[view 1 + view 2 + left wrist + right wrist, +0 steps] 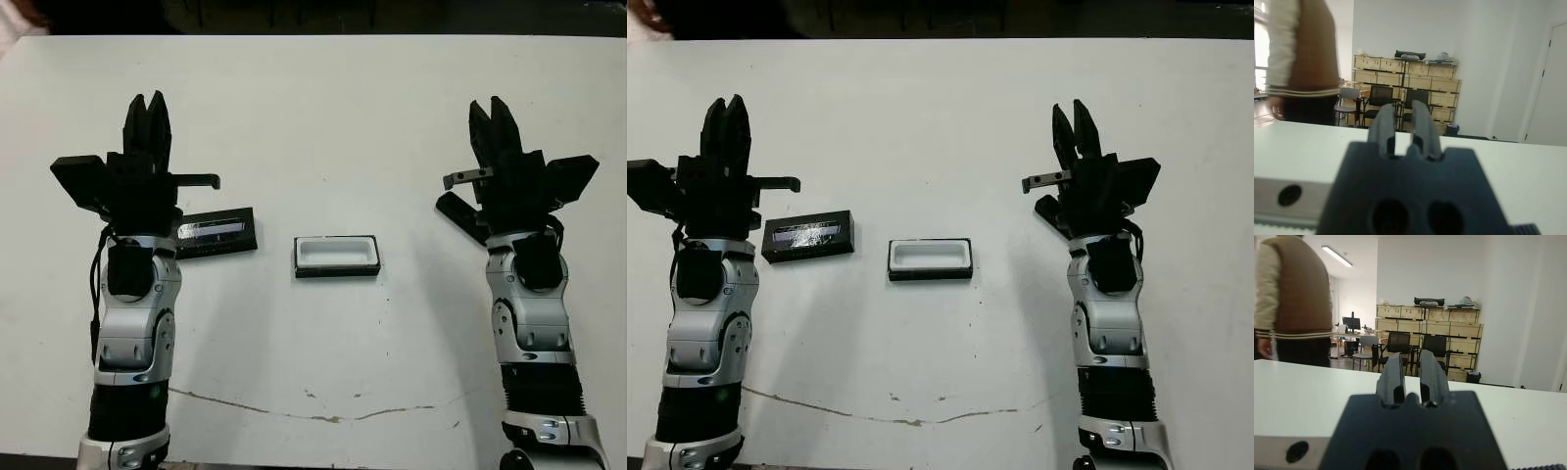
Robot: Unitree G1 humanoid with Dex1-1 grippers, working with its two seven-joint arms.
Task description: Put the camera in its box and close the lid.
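The box [336,256], a shallow black tray with white lining, lies open-side up at the table's middle. To its left lies the lid [216,233], flat and black with a silvery strip, partly under my left wrist. The camera [458,215], a narrow dark bar, lies at an angle beside my right wrist, which covers part of it. My left gripper [147,103] points away from me beyond the lid, fingers together and empty. My right gripper [493,108] points the same way beyond the camera, also shut on nothing. Neither gripper touches any object.
A thin brown crack line [323,416] runs across the white table [323,127] near its front edge. In the wrist views a person [1293,298] in a brown vest stands beyond the table's far side, with shelves and chairs [1400,345] behind.
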